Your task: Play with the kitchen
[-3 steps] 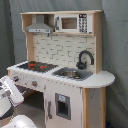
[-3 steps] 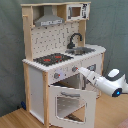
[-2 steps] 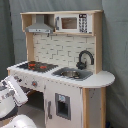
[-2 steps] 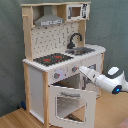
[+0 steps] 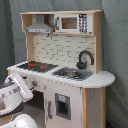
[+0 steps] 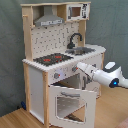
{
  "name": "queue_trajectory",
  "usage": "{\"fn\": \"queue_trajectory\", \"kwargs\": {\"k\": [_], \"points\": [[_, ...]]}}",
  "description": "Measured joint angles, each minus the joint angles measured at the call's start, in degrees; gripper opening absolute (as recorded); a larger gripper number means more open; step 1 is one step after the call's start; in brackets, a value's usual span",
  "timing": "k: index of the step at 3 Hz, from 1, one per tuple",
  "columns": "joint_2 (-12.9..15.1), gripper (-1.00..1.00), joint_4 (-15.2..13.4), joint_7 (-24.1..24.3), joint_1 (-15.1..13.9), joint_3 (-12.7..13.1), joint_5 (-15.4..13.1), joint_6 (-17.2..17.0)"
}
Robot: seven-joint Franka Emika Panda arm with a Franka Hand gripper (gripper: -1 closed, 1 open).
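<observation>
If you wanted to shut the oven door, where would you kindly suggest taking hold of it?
Probably the oven door by its free top rim, from the front and above: it hangs partly open, hinged at its left side, swung outward, so that edge is exposed. The hand sits just above it.

one toy play kitchen [image 5: 75,80] stands in both exterior views, and one white robot arm [image 6: 102,75] reaches toward it. on the kitchen: one black hob [image 6: 52,59] with two red rings, one sink [image 5: 72,73], one black faucet [image 5: 85,57], one grey hood [image 5: 40,28], one small microwave [image 5: 72,22], and one windowed oven door [image 6: 72,102].
</observation>
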Motion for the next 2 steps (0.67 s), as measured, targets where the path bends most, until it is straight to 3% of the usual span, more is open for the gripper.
{"fn": "queue_trajectory", "kwargs": {"k": [2], "points": [[-0.08, 1.00, 0.01, -2.69, -5.03, -0.29, 0.00, 10.23]]}}
